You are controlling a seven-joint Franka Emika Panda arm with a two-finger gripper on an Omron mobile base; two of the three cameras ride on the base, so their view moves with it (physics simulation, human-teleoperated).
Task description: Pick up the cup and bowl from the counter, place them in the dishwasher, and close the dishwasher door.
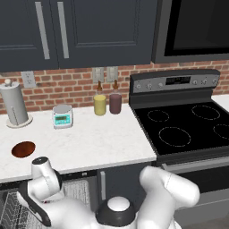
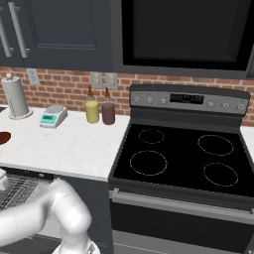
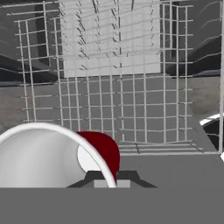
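A: What stands along the desk [image 1: 103, 138], taken from left to right?

B: A paper-towel roll [image 1: 14, 103] by the brick wall; the bowl [image 1: 23, 149], dark reddish-brown, lying flat near the front edge; a small scale [image 1: 62, 116]; then a yellow bottle [image 1: 99, 103] and a purple bottle [image 1: 115, 101] just beside each other. The black stove [image 1: 188, 127] closes the row on the right.

A: And below the desk?

B: The dishwasher [image 1: 13, 210] is open at the lower left of the left base view, its grey wire rack [image 3: 113, 87] exposed. The arm bends down into it.

A: Where is the cup?

B: In the hand view, the cup [image 3: 103, 151] lies at the lower left, red wall and white rim facing the camera, in front of the wire rack.

A: How do the fingers stand?

B: The fingers [image 3: 107, 177] are pinched on the cup's rim, the dark tips close together at the bottom of the hand view.

A: Is the bowl touched?

B: No; it rests alone on the desk, well apart from the arm.
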